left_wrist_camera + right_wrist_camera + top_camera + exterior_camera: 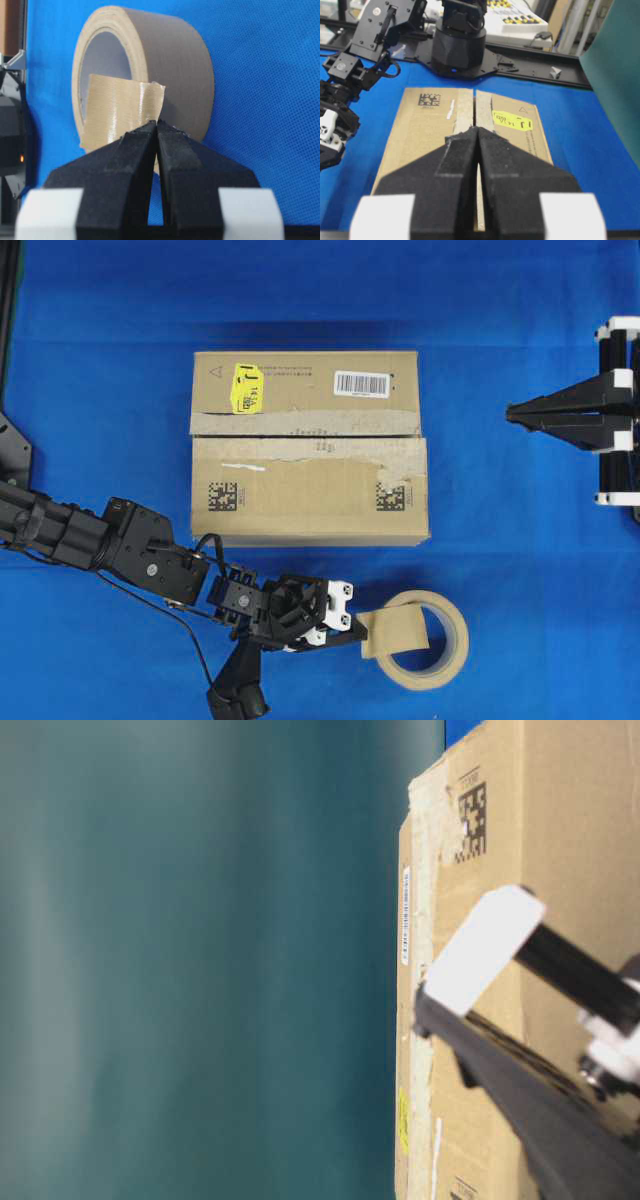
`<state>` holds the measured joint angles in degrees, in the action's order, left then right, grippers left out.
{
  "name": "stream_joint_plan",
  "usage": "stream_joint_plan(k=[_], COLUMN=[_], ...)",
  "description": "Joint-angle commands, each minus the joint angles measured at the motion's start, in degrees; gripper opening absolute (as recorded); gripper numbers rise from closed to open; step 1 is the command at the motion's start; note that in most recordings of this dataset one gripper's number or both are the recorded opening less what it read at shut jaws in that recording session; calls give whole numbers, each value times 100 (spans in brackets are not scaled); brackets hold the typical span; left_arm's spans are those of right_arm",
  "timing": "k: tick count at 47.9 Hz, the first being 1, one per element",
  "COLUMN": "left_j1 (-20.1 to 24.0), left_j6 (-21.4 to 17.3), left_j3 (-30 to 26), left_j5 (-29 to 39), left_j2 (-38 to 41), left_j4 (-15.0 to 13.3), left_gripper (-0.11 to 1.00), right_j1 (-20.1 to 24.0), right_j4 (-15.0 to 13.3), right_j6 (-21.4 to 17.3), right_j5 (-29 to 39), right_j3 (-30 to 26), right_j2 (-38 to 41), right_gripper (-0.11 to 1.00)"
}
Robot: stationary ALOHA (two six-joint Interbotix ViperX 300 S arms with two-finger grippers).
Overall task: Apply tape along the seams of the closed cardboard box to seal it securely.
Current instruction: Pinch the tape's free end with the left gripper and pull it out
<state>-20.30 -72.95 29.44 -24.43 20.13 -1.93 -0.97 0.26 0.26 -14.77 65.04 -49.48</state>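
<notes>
My left pincer (pixel 352 628) pinches the square tan paper tape (pixel 393 634) beside the brown cardboard box (pixel 308 448); my right pincer (pixel 512 413) rests pressed together.

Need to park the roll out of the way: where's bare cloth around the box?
Bare: above the cardboard box, and between it and the right gripper. Crowded: below the box, with the left gripper, tape and tape roll.

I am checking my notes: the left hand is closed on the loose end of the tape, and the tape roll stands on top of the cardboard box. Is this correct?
Not quite. The tape roll is not on the cardboard box; it lies on the blue table in front of the box, as the overhead view shows. The rest holds: the left hand is closed on the loose tape.
</notes>
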Motion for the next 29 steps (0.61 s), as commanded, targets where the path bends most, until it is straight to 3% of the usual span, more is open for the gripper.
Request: stream_joint_plan(k=[1,17,29], left_j1=[53,70,176], left_j6=[9,-70,-879], left_j3=[-35,79,387], left_j5=[-18,290,747], left_j2=[-281,-809,-1617], left_j4=[-18,-9,0], left_gripper=[0,0,0], right_j1=[9,53,53], right_j4=[-9,0,-9], right_j6=[9,0,-9], right_j5=[-70,-114,-114], right_j3=[-62,-62,-97], right_j2=[18,79,53], right_gripper=[0,0,0])
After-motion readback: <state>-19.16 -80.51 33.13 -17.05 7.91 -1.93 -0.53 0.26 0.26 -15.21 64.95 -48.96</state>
